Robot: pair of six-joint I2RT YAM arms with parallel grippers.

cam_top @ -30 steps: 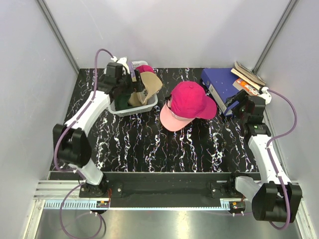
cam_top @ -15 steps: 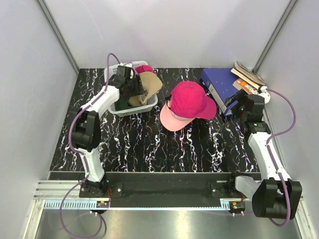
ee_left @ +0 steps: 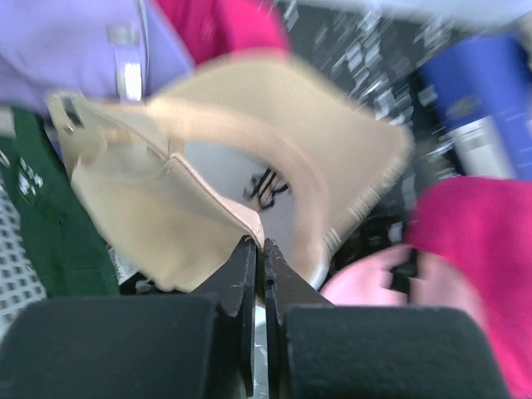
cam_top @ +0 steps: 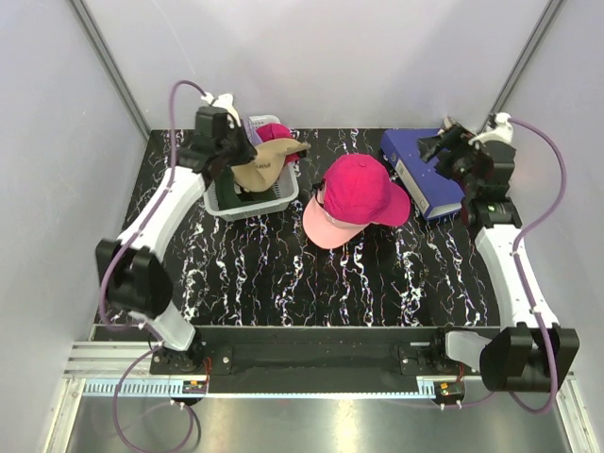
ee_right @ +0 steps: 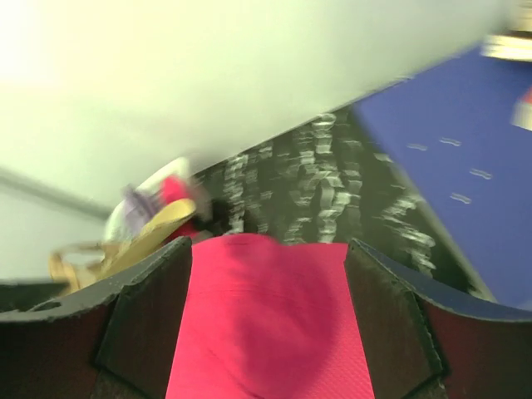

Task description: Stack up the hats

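My left gripper (cam_top: 238, 159) (ee_left: 262, 247) is shut on the edge of the tan hat (cam_top: 262, 166) (ee_left: 249, 158), which hangs tilted just above the grey basket (cam_top: 276, 201). Lavender (ee_left: 66, 41), dark green (ee_left: 41, 224) and magenta (ee_left: 224, 25) hats lie in the basket below it. At the table's middle a magenta hat (cam_top: 363, 187) (ee_right: 266, 324) sits on top of a light pink hat (cam_top: 326, 228) (ee_left: 374, 287). My right gripper (cam_top: 440, 147) (ee_right: 270, 249) is open and empty. It hangs in the air over the blue binder, to the right of the stack.
A blue binder (cam_top: 420, 170) (ee_right: 465, 166) and some books (cam_top: 472, 143) lie at the back right corner. White walls close in the black marbled table (cam_top: 283, 274) on three sides.
My left gripper shut on the tan hat and began to raise it out of the basket. The right arm rose and swung back over the binder, still open.
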